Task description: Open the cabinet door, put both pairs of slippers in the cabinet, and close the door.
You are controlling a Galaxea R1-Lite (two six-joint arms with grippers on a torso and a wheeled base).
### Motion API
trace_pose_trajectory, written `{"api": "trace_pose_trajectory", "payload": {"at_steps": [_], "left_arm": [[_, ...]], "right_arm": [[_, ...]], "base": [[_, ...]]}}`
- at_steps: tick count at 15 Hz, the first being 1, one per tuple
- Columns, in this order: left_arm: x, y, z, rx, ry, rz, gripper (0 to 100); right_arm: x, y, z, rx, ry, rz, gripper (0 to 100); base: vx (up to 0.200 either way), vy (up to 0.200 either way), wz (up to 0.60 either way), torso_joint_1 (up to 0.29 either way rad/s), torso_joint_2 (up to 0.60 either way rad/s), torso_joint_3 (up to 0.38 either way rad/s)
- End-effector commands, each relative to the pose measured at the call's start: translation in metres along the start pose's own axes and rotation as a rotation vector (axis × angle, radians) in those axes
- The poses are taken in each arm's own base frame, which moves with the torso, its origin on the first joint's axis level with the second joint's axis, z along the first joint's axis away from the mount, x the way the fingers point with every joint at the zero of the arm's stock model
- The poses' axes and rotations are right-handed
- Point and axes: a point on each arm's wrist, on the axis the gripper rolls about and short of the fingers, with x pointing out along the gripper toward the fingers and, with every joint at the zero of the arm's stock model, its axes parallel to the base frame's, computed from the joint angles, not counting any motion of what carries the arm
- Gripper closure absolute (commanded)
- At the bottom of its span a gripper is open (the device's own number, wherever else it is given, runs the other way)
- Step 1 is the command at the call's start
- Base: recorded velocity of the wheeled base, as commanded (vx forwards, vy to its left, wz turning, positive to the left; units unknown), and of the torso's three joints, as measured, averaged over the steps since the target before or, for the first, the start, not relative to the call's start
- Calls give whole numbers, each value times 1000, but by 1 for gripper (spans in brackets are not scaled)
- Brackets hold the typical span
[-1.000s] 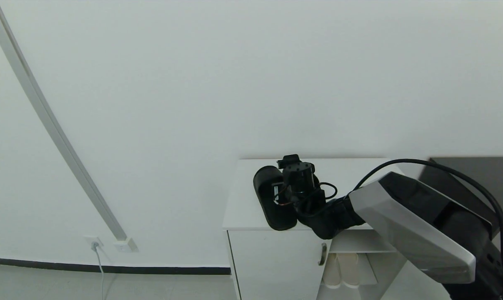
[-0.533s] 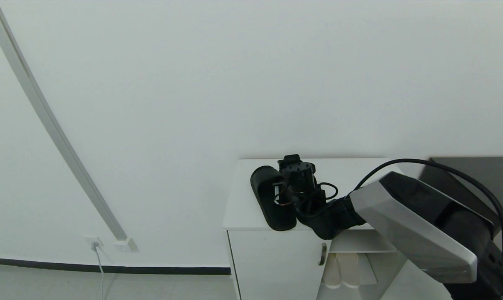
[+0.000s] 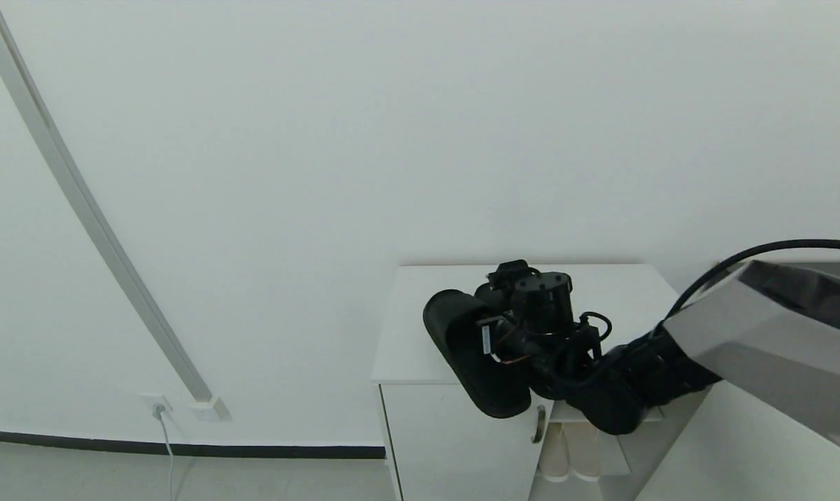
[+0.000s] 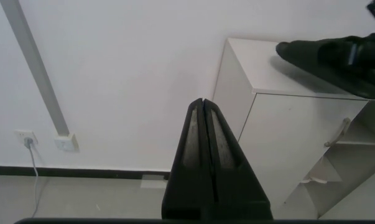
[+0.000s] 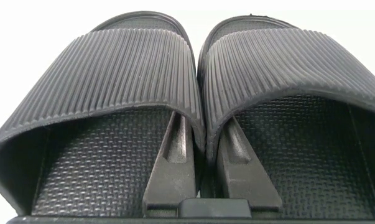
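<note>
Your left end effector point(image 4: 203, 124) is pinched closed on nothing. The black slippers point(image 3: 475, 362) hang at the cabinet point(image 3: 420, 334) top's front edge, their inner walls clamped together by your right end effector point(image 5: 203, 134). White slippers point(image 3: 570, 452) sit inside.

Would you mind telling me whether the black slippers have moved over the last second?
Yes. Held in the right gripper, the black slippers have come toward the white cabinet's front, and one end now overhangs the top's front edge.
</note>
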Motion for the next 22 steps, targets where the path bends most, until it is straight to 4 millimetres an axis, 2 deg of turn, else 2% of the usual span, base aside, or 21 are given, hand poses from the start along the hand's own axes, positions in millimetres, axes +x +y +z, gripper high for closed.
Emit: {"api": "trace_pose_trajectory", "payload": {"at_steps": [1, 5, 8, 19, 22], "left_arm": [[0, 0, 0, 0, 1, 0, 100], [0, 0, 0, 0, 1, 0, 100], [0, 0, 0, 2, 0, -3, 100], [0, 0, 0, 0, 0, -3, 100], [0, 0, 0, 0, 2, -1, 100]], "right_arm": [[-50, -5, 23, 12, -47, 46, 100], [-95, -1, 21, -5, -20, 157, 100], [-120, -2, 12, -22, 23, 238, 100], [-127, 1, 4, -34, 48, 266, 100], [-128, 3, 3, -37, 51, 270, 100]], "base": [[0, 0, 0, 0, 0, 0], [0, 0, 0, 0, 0, 0], [0, 0, 0, 0, 0, 0], [0, 0, 0, 0, 0, 0], [-200, 0, 0, 10, 4, 2]]}}
